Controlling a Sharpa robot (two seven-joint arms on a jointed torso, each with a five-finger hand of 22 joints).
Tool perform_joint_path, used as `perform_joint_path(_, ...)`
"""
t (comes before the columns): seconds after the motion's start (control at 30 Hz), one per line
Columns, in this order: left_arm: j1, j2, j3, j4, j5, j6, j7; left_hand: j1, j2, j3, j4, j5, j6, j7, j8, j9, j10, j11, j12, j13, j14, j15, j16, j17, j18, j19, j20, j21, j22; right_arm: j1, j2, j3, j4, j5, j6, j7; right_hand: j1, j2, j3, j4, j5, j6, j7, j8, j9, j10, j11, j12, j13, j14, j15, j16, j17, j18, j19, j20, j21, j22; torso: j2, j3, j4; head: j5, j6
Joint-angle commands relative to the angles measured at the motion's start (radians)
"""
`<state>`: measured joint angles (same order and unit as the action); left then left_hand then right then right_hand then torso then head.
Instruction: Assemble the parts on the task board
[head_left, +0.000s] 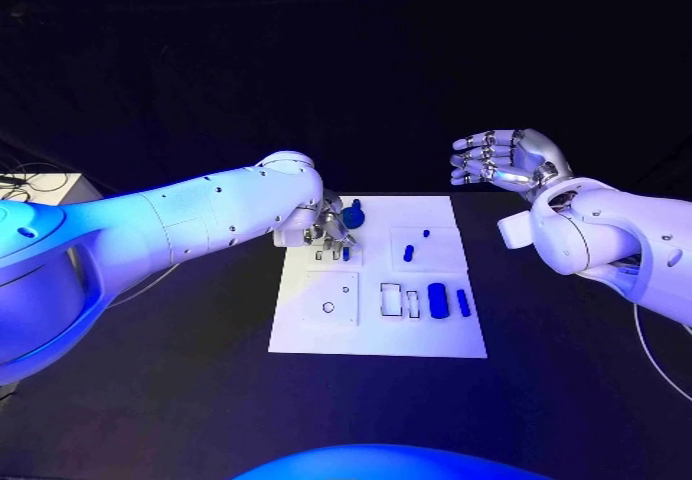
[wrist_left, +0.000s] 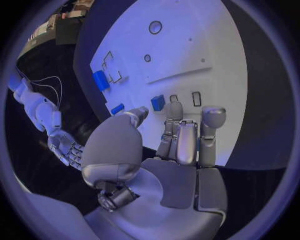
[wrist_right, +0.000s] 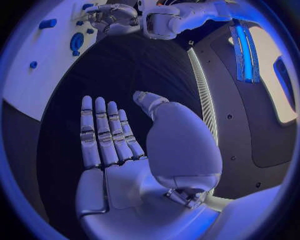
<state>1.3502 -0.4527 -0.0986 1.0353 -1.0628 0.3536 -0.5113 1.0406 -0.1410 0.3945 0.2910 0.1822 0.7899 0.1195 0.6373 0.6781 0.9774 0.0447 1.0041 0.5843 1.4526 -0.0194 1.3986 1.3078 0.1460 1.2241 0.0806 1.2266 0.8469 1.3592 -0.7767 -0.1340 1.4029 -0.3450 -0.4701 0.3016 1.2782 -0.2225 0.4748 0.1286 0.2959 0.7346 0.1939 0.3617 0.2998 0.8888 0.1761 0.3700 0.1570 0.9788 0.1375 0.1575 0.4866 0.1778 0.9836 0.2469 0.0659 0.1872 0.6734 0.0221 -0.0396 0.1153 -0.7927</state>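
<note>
Head view: the left hand (head_left: 326, 226) is down at the far left corner of the flat white rectangular task board (head_left: 378, 335), which lies on the black counter (head_left: 173, 400). Its silver fingers (head_left: 336, 243) point down at the board's surface, and a round dark-blue part (head_left: 353, 215) sits just beside them on the side toward the other arm. Whether anything is pinched there cannot be told from this view. In the left wrist view the fingers (wrist_left: 178, 135) are curled down over the board, with a small blue block (wrist_left: 158, 102) just beyond the fingertips; nothing is visibly clasped, though the hand is mostly closed. Further from it lie a small blue peg (head_left: 408, 253), a broad blue oblong part (head_left: 437, 300) and a slimmer blue bar (head_left: 463, 302). The right hand (head_left: 505, 160) is raised well clear of the board, beyond its far right corner; the right wrist view shows its palm flat, the fingers (wrist_right: 103, 132) straight and close together, thumb apart, holding nothing.
</note>
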Motion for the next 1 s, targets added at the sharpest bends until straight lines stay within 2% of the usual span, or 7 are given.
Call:
perform_joint_path(0.03,-0.001,0.001,0.0,0.001,0.003,0.025,0.0,-0.004,0.008,-0.003,-0.001,0.0,-0.006,-0.001,0.005,0.001,-0.008,0.002,0.006,-0.001,-0.003,0.002,-0.001,0.014,-0.014,-0.007,0.003,-0.004,-0.001,0.001,0.001,0.0,-0.001,0.003,0.006,0.001,0.003,0.004,-0.005,-0.002,0.003,0.0,0.047,-0.005,-0.001,0.0,0.007,-0.004,-0.001,-0.001,0.002,-0.004,-0.001,0.007,-0.006,0.001,-0.002,-0.001,0.0,0.0011,0.0015,-0.002,-0.001)
perform_joint_path(0.4,-0.003,-0.001,-0.001,0.003,0.013,0.029,0.002,0.004,0.012,-0.003,-0.002,0.001,-0.008,-0.001,0.007,0.005,-0.01,0.002,0.007,-0.001,-0.003,0.002,0.0,0.015,-0.014,-0.008,0.004,-0.004,-0.001,0.001,0.003,0.0,-0.004,0.003,0.008,-0.002,0.003,0.005,-0.006,-0.002,0.003,0.001,0.048,-0.006,-0.001,0.0,0.007,-0.004,-0.003,0.0,0.002,-0.005,-0.003,0.007,-0.006,0.002,-0.002,-0.004,0.0,0.0015,0.0009,0.0,-0.006)
perform_joint_path(0.77,-0.006,0.001,-0.001,0.0,0.035,0.041,0.005,0.054,0.026,0.005,-0.008,0.002,-0.014,-0.001,0.011,0.02,-0.015,0.001,0.011,-0.001,-0.005,0.002,0.001,0.015,-0.013,-0.01,0.007,-0.002,0.002,0.001,0.007,0.0,-0.005,0.003,0.011,-0.005,0.002,0.005,-0.006,-0.002,0.003,0.001,0.049,-0.006,-0.001,0.0,0.008,-0.005,-0.006,0.0,0.003,-0.007,-0.006,0.006,-0.007,0.002,-0.002,-0.006,0.001,0.0024,0.0002,0.0,-0.01)
perform_joint_path(1.0,-0.011,0.006,-0.001,-0.009,0.043,0.024,0.007,0.09,0.046,0.023,-0.01,0.002,-0.015,-0.004,0.011,0.027,-0.016,-0.001,0.013,-0.002,-0.005,0.001,0.004,0.017,-0.013,-0.01,0.007,0.0,0.005,0.001,0.008,0.0,-0.006,0.003,0.012,-0.007,0.002,0.006,-0.006,-0.002,0.003,0.002,0.049,-0.006,-0.001,0.001,0.008,-0.006,-0.008,0.0,0.003,-0.009,-0.008,0.006,-0.008,0.003,-0.002,-0.009,0.002,0.0024,0.0011,0.001,-0.013)
